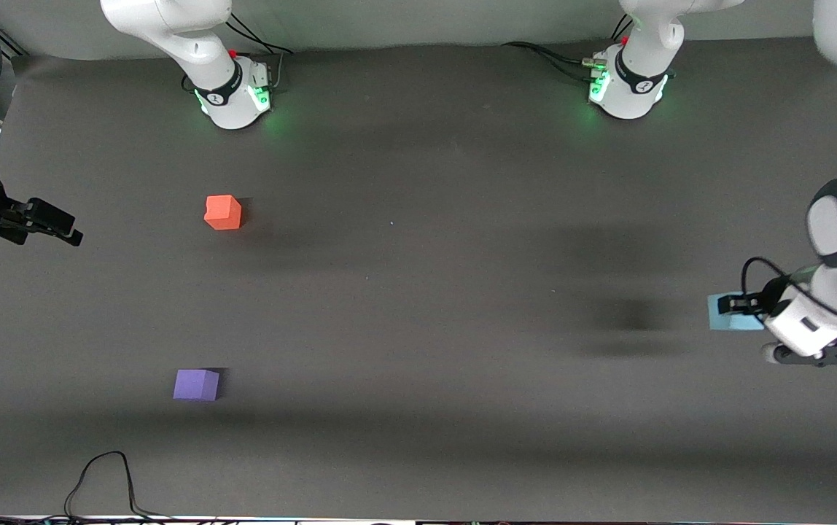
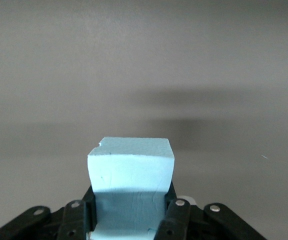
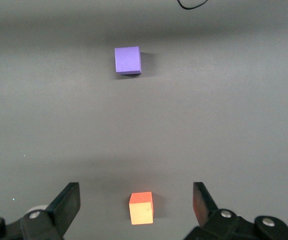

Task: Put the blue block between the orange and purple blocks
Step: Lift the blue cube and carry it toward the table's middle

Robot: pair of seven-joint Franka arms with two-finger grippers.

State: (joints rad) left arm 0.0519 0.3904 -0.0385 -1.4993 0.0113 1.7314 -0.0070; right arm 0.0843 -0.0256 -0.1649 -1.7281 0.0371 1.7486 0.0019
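The blue block (image 1: pixel 722 316) (image 2: pixel 131 160) hangs above the table at the left arm's end, and my left gripper (image 1: pixel 741 302) (image 2: pixel 131 212) is shut on its two sides. Its shadow falls on the cloth beside it. The orange block (image 1: pixel 222 212) (image 3: pixel 141 208) rests on the table toward the right arm's end. The purple block (image 1: pixel 196 384) (image 3: pixel 128 60) lies nearer the front camera than the orange one, with bare cloth between them. My right gripper (image 1: pixel 72 227) (image 3: pixel 135 191) hovers open over the table's edge at the right arm's end, holding nothing, apart from the orange block.
The table is covered in dark grey cloth (image 1: pixel 418 292). The two arm bases (image 1: pixel 236 95) (image 1: pixel 630 87) stand along its back edge. A black cable (image 1: pixel 101 474) loops onto the cloth at the front edge, near the purple block.
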